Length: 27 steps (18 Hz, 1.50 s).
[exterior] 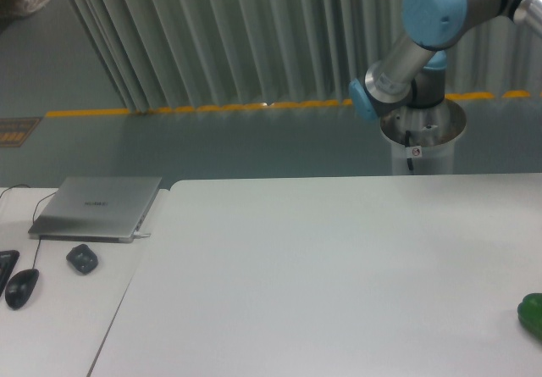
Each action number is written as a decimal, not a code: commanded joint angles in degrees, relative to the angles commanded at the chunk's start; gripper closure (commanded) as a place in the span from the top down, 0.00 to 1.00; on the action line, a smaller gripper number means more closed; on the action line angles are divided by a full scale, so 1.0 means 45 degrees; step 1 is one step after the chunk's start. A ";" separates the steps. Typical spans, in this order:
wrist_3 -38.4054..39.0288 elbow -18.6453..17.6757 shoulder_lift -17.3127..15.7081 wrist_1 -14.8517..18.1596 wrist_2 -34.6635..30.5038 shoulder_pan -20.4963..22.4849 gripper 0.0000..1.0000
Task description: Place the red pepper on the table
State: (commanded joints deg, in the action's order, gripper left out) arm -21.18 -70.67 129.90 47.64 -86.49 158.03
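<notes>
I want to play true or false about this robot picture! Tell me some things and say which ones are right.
1. A closed laptop lies on the side desk. True.
2. A red pepper sits in the middle of the table. False: no red pepper is in view.
3. A green vegetable peeks in at the table's right edge. True.
4. The end effector is squeezing the green vegetable. False: the end effector is out of view; only the arm shows.
5. The laptop is open. False: its lid is shut.
</notes>
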 joint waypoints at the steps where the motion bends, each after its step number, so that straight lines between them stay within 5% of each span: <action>1: 0.0000 0.0020 0.0059 0.0000 -0.0019 0.0000 1.00; 6: 0.0273 0.0254 0.0157 -0.0019 0.0156 0.0020 1.00; 9: 0.0293 0.0254 0.0488 -0.0624 0.0176 0.0000 1.00; 27: 0.0234 0.0469 0.0861 -0.0703 0.0411 -0.0019 1.00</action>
State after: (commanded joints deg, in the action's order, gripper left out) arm -20.13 -68.56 133.77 44.47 -84.64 157.94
